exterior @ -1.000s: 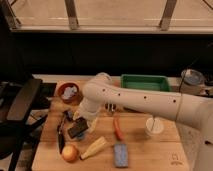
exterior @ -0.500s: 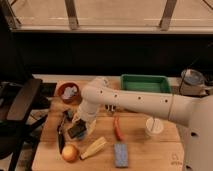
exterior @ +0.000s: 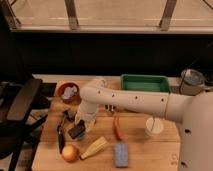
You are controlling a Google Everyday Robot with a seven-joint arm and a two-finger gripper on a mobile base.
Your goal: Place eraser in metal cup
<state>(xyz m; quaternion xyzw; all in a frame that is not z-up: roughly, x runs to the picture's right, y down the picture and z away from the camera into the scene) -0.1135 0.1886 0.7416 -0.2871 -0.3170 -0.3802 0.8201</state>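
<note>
A single camera sits high over the near edge of the worktop (exterior: 150, 152), beside the robot's body at the right. It looks down and across to the far edge and the window (exterior: 115, 12) beyond. It is close enough that the worktop fills the lower half, with the arm (exterior: 135, 101) reaching left and the hand (exterior: 80, 125) near the left edge.

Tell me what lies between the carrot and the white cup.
Only bare wooden tabletop separates the carrot from the white cup, as the camera view shows. The gripper is picture-left of the carrot, at the eraser.
</note>
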